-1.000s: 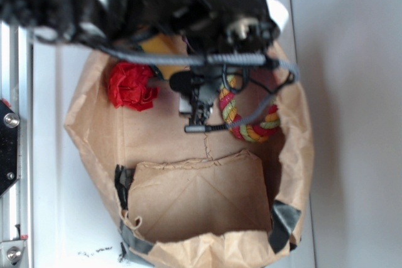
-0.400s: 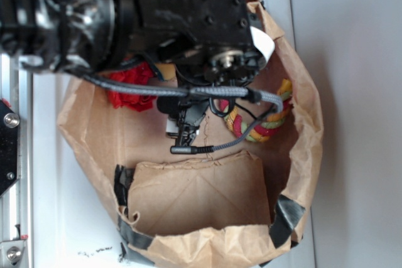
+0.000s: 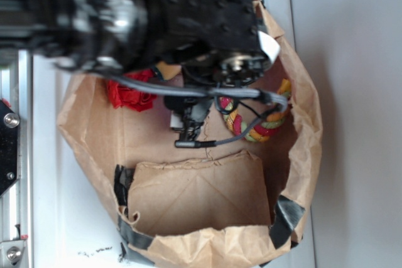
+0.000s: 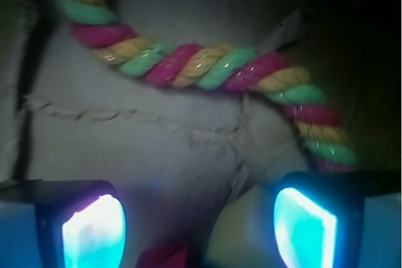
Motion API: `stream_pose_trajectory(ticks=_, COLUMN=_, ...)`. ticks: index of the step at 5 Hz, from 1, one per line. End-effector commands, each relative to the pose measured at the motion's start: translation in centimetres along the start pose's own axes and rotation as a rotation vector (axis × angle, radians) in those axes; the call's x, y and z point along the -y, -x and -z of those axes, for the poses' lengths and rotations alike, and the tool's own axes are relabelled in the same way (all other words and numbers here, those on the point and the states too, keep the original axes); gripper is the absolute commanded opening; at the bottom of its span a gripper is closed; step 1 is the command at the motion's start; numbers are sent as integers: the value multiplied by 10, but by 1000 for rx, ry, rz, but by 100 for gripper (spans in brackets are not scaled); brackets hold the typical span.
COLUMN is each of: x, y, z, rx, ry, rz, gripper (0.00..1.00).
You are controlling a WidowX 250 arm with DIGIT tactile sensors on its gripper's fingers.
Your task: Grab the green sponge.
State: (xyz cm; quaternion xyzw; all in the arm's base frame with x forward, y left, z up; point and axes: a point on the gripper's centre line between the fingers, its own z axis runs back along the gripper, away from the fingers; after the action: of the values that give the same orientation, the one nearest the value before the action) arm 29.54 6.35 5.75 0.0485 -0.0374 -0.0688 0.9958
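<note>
The green sponge shows only as a small yellow sliver (image 3: 166, 69) under the black arm (image 3: 188, 23) in the exterior view. In the wrist view a pale yellow corner (image 4: 245, 236) lies low between the jaws, close to the right pad; its green side is hidden. My gripper (image 4: 200, 230) is open, with glowing pads (image 4: 94, 233) wide apart just above the bag's floor. In the exterior view the fingers are partly visible below the arm.
Everything lies in an open brown paper bag (image 3: 295, 155). A red crumpled ball (image 3: 130, 96) sits left of the sponge, with a red bit in the wrist view (image 4: 166, 258). A red, yellow and green twisted rope (image 3: 259, 127) (image 4: 207, 67) lies right.
The arm has come down over the bag and now covers most of the sponge and part of the red ball. The bag's rim and the rope have shifted a little to the right.
</note>
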Motion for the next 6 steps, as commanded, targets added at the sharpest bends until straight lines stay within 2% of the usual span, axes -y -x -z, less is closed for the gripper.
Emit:
stream_pose_trajectory(ticks=1, x=19, y=0, z=14, rx=-16, ry=-22, rz=17, gripper=100)
stream_pose_trajectory(ticks=2, x=21, y=5, z=26, rx=-80, ry=-89, rz=35, gripper=100)
stream_pose_trajectory(ticks=3, x=19, y=17, z=25, rx=-106, ry=-90, rz=20, gripper=100)
stream_pose_trajectory(ticks=4, x=20, y=16, z=25, rx=-121, ry=-103, rz=-10, gripper=100)
stream_pose_trajectory(ticks=5, x=29, y=15, z=19, rx=-95, ry=-80, rz=-16, gripper=100)
stream_pose_trajectory(ticks=6, x=42, y=21, z=-29, rx=42, ry=-14, rz=-14, gripper=100)
